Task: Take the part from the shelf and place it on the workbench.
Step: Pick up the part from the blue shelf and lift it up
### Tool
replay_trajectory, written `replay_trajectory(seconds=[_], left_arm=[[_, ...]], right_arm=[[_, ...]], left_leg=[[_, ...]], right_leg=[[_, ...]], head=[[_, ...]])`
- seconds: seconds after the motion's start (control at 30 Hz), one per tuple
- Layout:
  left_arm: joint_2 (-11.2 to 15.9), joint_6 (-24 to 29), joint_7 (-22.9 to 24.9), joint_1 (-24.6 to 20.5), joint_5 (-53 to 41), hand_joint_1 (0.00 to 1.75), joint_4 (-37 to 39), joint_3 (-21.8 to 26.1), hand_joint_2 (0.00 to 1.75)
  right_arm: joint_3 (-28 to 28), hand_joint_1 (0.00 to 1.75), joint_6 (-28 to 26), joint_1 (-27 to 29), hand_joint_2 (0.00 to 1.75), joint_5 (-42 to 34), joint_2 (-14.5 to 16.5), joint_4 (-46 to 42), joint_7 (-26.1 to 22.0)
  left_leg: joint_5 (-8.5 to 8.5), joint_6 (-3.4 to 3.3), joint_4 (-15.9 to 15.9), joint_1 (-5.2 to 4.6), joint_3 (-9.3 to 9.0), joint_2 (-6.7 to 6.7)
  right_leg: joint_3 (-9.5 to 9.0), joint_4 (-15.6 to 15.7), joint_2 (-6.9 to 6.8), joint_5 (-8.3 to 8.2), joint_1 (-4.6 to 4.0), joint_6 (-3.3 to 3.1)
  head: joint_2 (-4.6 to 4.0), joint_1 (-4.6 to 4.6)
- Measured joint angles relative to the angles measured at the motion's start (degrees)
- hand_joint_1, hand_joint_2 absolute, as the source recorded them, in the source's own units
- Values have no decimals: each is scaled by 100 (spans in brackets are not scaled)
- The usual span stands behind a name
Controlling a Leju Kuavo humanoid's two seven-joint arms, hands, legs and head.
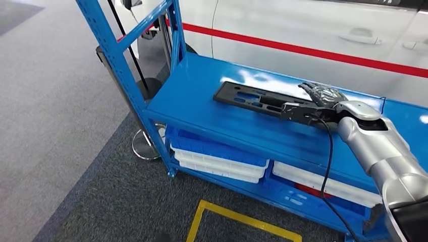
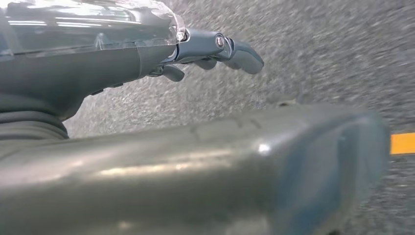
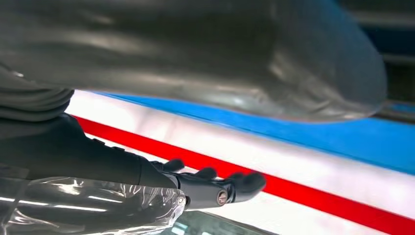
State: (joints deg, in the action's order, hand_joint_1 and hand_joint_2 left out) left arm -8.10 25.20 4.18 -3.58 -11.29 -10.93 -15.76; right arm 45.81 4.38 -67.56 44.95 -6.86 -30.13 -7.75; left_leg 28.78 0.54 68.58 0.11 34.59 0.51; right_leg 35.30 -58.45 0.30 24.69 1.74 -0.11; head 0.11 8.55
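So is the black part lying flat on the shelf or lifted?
Flat: the black part rests on the blue shelf top, right hand at its end.

Your right arm [image 1: 383, 151]: silver, rounded metal segments, a domed silver cap at the wrist. A thin black cable [image 1: 327, 171] runs down along it from a black wrist block. Right robot hand [image 1: 323, 94]: dark grey fingers under a clear crinkled plastic wrap. Left robot hand [image 2: 215, 49]: same dark fingers, thick grey thumb, one round silver screw, clear glossy plastic cover, grey ribbed cuff.
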Motion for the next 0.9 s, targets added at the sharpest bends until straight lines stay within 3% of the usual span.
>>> replay_trajectory(seconds=[0.07,0.1,0.13,0.17,0.2,0.27,0.3,0.33,0.4,0.47,0.5,0.57,0.6,0.63,0.67,0.73,0.77,0.83,0.9], left_arm=[[-1,-1,-3,10,1,0,1,0,0],[-1,-2,-4,21,1,0,2,0,0],[-1,-4,-6,32,1,0,3,0,0],[-1,-9,-10,39,1,0,4,0,0],[0,-15,-14,42,1,0,5,0,0],[2,-28,-18,54,1,0,20,2,0],[0,-36,-16,59,1,0,27,2,0],[-3,-40,-14,61,1,0,34,3,0],[-11,-48,2,47,-3,0,36,3,0],[-14,-48,27,21,-16,0,36,4,0],[-19,-48,38,5,-31,0,36,4,0],[-32,-47,49,-22,-71,0,36,4,0],[-40,-47,53,-29,-90,0,36,4,0],[-44,-46,59,-29,-101,0,36,4,0],[-46,-45,66,-27,-107,0,36,4,0],[-55,-31,84,-26,-116,0,36,4,0],[-62,-17,93,-36,-127,0,36,4,0],[-75,3,107,-65,-173,0,36,4,0],[-75,7,117,-83,-214,0,36,4,0]], right_arm=[[3,0,4,29,0,-1,8,-4,2],[4,0,5,44,0,-1,10,-3,2],[5,0,5,53,0,-1,11,-4,3],[5,0,5,58,0,-1,13,-8,8],[8,0,4,60,0,-1,16,-13,18],[26,0,1,89,0,-4,24,-18,45],[44,0,2,113,0,-7,29,-19,59],[62,0,1,139,0,-11,32,-23,75],[84,0,-9,164,0,-15,36,-51,129],[86,0,-79,171,0,-13,39,-80,215],[86,0,-133,189,0,-8,42,-88,259],[88,0,-227,286,0,2,46,-81,322],[89,0,-254,365,0,3,46,-75,339],[91,0,-274,443,0,-1,50,-66,346],[93,0,-303,504,0,-7,56,-55,341],[97,0,-425,562,0,-26,83,-25,307],[98,0,-526,576,0,-47,108,-5,279],[98,0,-795,643,0,-128,195,36,186],[98,0,-1140,767,0,-182,281,69,52]], left_leg=[[246,49,562,22,500,-7],[401,56,641,28,672,-8],[492,52,572,32,779,-10],[455,40,356,34,821,-11],[246,18,31,33,817,-13],[-598,-49,-683,10,802,-16],[-949,-89,-893,-4,801,-13],[-1161,-128,-992,-22,810,-9],[-1150,-198,-1000,-37,773,1],[-1090,-282,-1051,-34,695,2],[-1059,-318,-1076,-28,653,3],[-989,-365,-1082,-36,589,22],[-951,-373,-1078,-42,553,39],[-913,-375,-1068,-51,513,58],[-874,-372,-1055,-62,470,73],[-803,-361,-1028,-88,394,86],[-777,-348,-1013,-106,375,88],[-738,-320,-999,-122,366,90],[-714,-298,-993,-116,360,87]], right_leg=[[-179,14,-1,136,4,-13],[-276,15,-1,209,5,-11],[-383,14,-1,285,6,-6],[-495,13,1,365,6,3],[-603,13,2,447,5,14],[-766,11,16,605,-10,59],[-804,16,24,668,-23,97],[-818,33,34,717,-25,139],[-850,86,41,790,-7,223],[-781,-107,23,923,10,258],[-630,-385,11,1047,8,261],[-125,-1159,5,1300,-14,260],[115,-1443,5,1316,-28,256],[272,-1542,5,1213,-39,246],[318,-1417,5,986,-51,225],[164,-726,6,414,-96,141],[63,-388,4,225,-118,98],[-42,-58,5,109,-150,49],[-64,-17,13,107,-158,53]], head=[[-1,1],[-1,1],[-1,1],[-1,1],[-1,1],[-1,0],[-1,-2],[-1,-3],[0,-1],[1,3],[0,2],[1,3],[0,3],[0,3],[1,3],[0,2],[0,2],[-1,4],[-1,6]])
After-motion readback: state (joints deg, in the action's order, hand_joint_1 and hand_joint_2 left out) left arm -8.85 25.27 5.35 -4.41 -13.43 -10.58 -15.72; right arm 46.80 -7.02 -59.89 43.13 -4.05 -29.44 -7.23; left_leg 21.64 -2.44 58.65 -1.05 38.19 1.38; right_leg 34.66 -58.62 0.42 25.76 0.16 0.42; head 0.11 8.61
